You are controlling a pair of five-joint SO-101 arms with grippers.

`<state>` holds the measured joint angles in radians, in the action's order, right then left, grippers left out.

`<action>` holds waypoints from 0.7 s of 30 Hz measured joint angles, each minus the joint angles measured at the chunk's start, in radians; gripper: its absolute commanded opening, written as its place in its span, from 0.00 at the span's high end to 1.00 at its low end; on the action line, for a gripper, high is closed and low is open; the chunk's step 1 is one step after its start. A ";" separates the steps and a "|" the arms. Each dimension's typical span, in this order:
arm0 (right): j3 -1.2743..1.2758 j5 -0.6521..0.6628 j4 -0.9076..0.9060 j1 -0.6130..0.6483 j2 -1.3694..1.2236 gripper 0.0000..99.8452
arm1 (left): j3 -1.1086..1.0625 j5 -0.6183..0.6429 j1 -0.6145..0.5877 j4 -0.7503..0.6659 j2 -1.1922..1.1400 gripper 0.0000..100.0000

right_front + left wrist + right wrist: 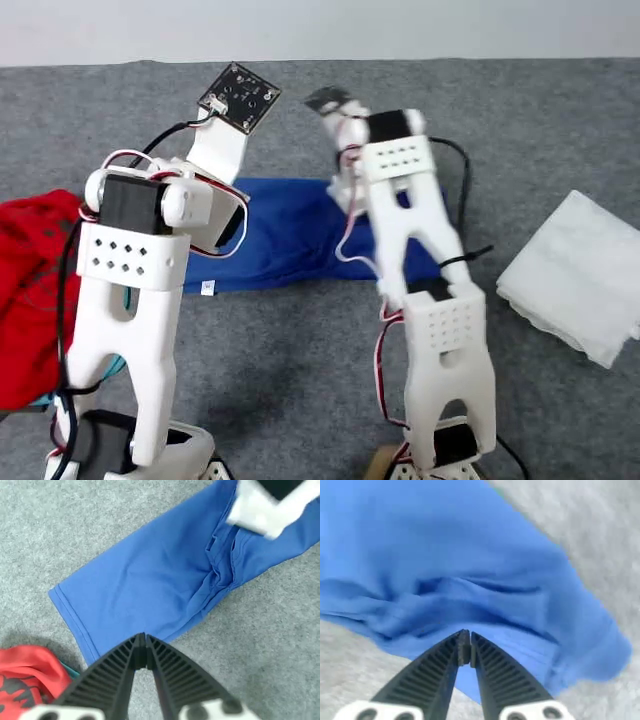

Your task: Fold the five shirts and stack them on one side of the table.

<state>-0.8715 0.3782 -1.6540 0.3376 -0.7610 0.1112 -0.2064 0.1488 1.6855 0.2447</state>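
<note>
A blue shirt (290, 240) lies spread flat across the middle of the grey table, folded into a long band. My left gripper (145, 649) is shut with nothing in it and hangs over the blue shirt (160, 585) near its hemmed end. My right gripper (465, 647) is also shut, just above a creased part of the blue shirt (470, 565); I see no cloth between its fingers. A crumpled red shirt (30, 270) lies at the table's left. A folded white shirt (575, 275) lies at the right.
A teal piece of cloth (112, 366) peeks out from under the red shirt (25, 680). The other arm's white body (265, 505) hangs over the far part of the blue shirt. Bare grey table (290, 370) lies in front between the arm bases.
</note>
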 measured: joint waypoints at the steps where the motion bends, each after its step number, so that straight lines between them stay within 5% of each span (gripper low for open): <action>1: -0.002 0.000 0.000 0.026 0.000 0.99 | 0.000 0.000 0.000 0.000 0.000 0.99; 14: -0.009 0.000 -0.078 0.086 -0.187 0.99 | 0.000 0.000 -0.241 0.000 0.000 0.99; 21: -0.160 0.000 -0.087 0.087 -0.189 0.99 | 0.000 0.000 -0.276 0.000 0.000 0.99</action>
<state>-1.0311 0.3782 -1.7415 0.4250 -0.9498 0.1112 -0.2064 -0.1274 1.6855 0.2447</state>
